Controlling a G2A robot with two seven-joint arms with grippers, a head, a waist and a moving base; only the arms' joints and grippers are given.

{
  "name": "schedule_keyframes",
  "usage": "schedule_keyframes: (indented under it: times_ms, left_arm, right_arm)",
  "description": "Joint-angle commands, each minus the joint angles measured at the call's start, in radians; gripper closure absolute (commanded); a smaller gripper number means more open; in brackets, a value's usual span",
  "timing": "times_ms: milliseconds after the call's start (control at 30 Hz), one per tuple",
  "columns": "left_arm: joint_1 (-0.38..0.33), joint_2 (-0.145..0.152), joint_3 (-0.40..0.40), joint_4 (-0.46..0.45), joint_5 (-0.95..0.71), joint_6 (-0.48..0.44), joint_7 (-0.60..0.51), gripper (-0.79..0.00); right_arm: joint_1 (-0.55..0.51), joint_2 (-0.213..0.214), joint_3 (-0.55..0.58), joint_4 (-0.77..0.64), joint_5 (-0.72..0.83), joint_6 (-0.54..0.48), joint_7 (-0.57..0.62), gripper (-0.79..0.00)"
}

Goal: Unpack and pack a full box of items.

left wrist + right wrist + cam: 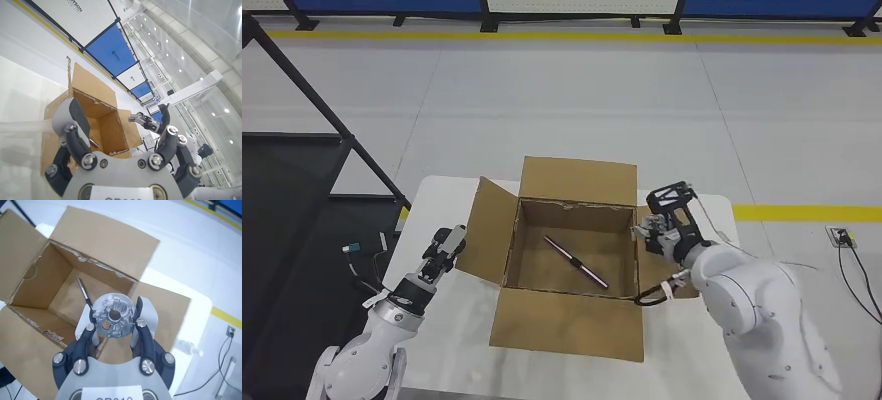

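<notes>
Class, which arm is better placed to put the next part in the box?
Likely right: the right gripper holds a round silver metal disc at the brown cardboard box; the left gripper is empty.

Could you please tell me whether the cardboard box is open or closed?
Open: the box has its flaps spread outward, showing a metal rod inside.

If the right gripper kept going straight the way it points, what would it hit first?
Probably the inside of the box, near the rod; the right gripper holding the metal disc aims there, though depth is unclear.
</notes>
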Motion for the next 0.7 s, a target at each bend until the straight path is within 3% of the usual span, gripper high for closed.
schedule_keyframes:
  times_ms: [0, 333, 667]
  left_arm:
    - [0.0, 0.0, 0.0, 0.0, 0.0, 0.0, 0.0, -0.785]
    - [0.0, 0.0, 0.0, 0.0, 0.0, 0.0, 0.0, -0.785]
    - [0.0, 0.0, 0.0, 0.0, 0.0, 0.0, 0.0, -0.785]
  right_arm:
    - [-0.068, 0.008, 0.075, -0.067, -0.022, 0.017, 0.01, 0.0]
    - [-0.29, 0.027, 0.287, -0.155, 0.0, 0.012, 0.044, 0.0]
    - [-0.33, 0.032, 0.313, 0.048, 0.091, -0.013, 0.019, 0.0]
